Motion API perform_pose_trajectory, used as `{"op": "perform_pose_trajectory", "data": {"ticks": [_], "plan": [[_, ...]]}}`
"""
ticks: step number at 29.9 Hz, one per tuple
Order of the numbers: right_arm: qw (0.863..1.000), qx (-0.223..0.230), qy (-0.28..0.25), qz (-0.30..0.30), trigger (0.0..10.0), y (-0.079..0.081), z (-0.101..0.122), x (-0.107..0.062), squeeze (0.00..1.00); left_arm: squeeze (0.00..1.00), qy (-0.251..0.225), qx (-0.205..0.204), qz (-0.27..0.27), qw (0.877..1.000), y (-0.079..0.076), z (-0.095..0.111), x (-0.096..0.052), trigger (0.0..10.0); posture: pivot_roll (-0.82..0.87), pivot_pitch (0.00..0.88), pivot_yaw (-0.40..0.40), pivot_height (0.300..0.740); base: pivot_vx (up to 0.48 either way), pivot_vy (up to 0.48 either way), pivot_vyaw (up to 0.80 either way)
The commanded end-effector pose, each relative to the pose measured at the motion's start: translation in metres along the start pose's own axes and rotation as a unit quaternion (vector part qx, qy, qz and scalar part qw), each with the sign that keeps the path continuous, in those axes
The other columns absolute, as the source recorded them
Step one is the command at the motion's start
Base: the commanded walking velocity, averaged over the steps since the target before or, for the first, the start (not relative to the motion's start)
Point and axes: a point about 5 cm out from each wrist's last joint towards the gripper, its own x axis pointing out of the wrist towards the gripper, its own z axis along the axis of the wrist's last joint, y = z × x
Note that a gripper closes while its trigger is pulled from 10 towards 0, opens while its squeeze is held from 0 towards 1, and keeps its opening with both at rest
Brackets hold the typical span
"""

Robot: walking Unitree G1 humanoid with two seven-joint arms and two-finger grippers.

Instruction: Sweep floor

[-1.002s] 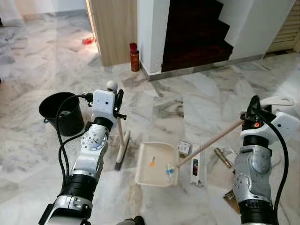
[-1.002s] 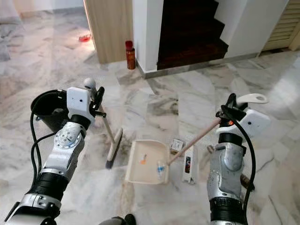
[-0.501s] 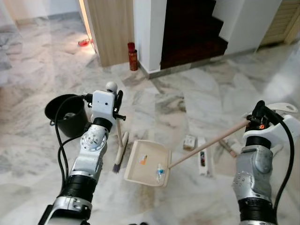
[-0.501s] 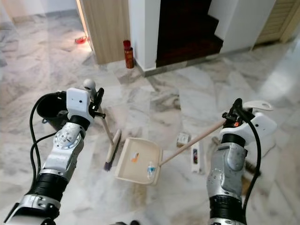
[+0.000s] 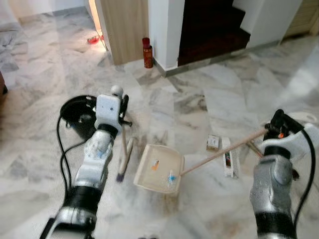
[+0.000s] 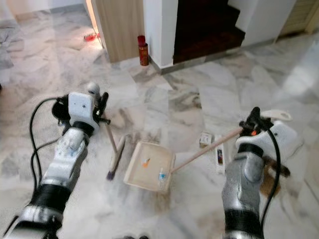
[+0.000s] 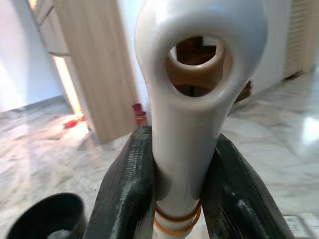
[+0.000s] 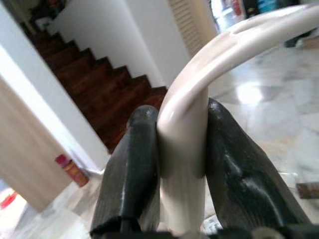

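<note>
Between my two arms, low on the marble floor [image 5: 199, 219], sat the cream dustpan [image 5: 158, 168], and it already carried a few scraps: an orange bit [image 5: 155, 164] and a blue-and-white bit [image 5: 171, 177]. So some of the sweeping looked done, I judged, but not all. My right claw [image 8: 174, 149] was clamped on the curved white end of the dustpan's long wooden handle [image 5: 219, 153], both black fingers [image 8: 132, 169] pressed flat against it. My left claw [image 7: 172, 184] gripped the broom's white looped grip [image 7: 192, 74] the same way, and the broom head [image 5: 124, 160] rested on the floor just beside the pan's left edge (close enough, I reckoned, for another push).

A little farther out, to the right of the pan, litter lay unswept: a small carton [image 5: 213, 143], a flat white packet [image 5: 229, 159] and some darker pieces by my right arm that I could not identify. Those were what remained, as far as I could judge, along with tipping the pan out. Left of the broom stood a black bucket [image 5: 79, 112], a likely place for that. Beyond it, a red spray can [image 5: 147, 53] stood by the wooden panel [image 5: 124, 27], beside the dark staircase [image 5: 212, 25].
</note>
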Motion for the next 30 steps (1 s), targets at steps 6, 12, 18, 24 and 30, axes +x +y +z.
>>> {"op": "perform_pose_trajectory", "data": {"ticks": [6,12,18,24,30], "plan": [[0.999,0.018,-0.031,0.010,10.0,0.0084,0.0143,0.0067,0.00,0.00,-0.031,0.002,0.004,0.999,0.0035,0.0140,0.0035,10.0,0.13,0.111,-0.018,0.740,0.000,0.299,0.00],[0.999,0.020,-0.025,0.012,10.0,0.0085,0.0137,0.0072,0.00,0.00,-0.031,0.001,0.006,0.999,0.0040,0.0144,0.0033,10.0,0.13,0.111,-0.019,0.740,0.000,0.299,-0.18],[0.999,0.020,-0.026,0.014,10.0,0.0091,0.0141,0.0078,0.00,0.00,-0.031,0.001,0.008,0.999,0.0046,0.0144,0.0034,10.0,0.13,0.112,-0.022,0.740,0.000,0.300,-0.58],[0.999,0.021,-0.028,0.017,10.0,0.0106,0.0149,0.0079,0.00,0.00,-0.031,0.001,0.008,0.999,0.0043,0.0144,0.0029,10.0,0.13,0.111,-0.024,0.740,0.000,0.300,-0.07],[0.999,0.022,-0.027,0.019,10.0,0.0115,0.0146,0.0081,0.00,0.00,-0.033,0.002,0.009,0.999,0.0057,0.0151,0.0026,10.0,0.14,0.108,-0.023,0.740,0.000,0.301,0.00]]}}
